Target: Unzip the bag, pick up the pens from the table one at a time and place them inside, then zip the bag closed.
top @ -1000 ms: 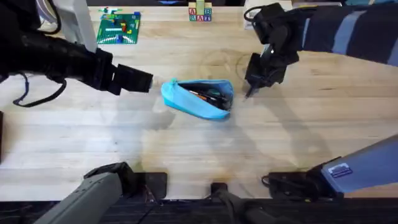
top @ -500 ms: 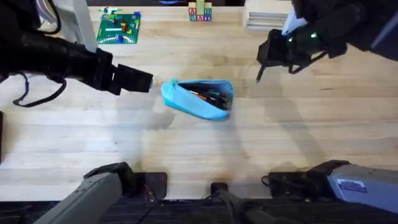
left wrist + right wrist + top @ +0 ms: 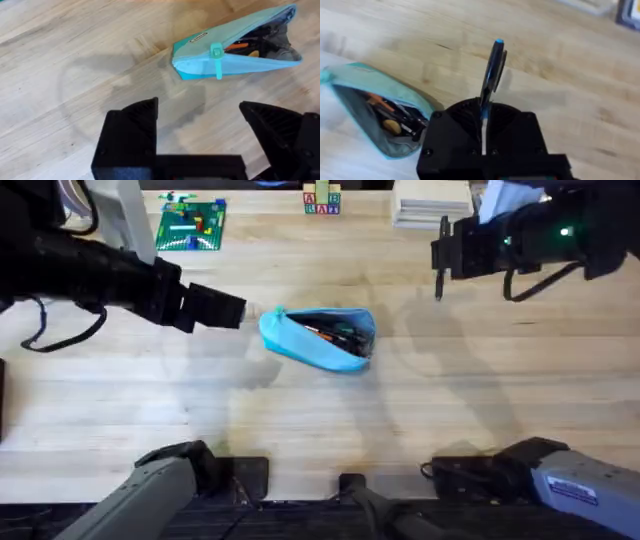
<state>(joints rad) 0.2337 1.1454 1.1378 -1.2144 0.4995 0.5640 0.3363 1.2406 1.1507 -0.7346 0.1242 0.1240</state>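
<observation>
- Bag (image 3: pixel 320 338): one light-blue pouch, lying unzipped mid-table (image 3: pixel 300 420), dark pens and something orange inside.
- Left gripper (image 3: pixel 243 311): one, jaws spread wide and holding nothing, just beside the bag's left end, where a teal zipper pull (image 3: pixel 216 59) hangs.
- Right gripper (image 3: pixel 440 255): one, raised right of the bag and farther back, well apart, clamped on a single pen (image 3: pixel 493 65), a slim stick with a blue end.

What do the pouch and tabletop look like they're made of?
The pencil pouch looks like soft matte light-blue fabric: it sags open, with a sewn side tag and a teal zipper pull. The table looks like smooth light wood, showing plank seams and grain.
</observation>
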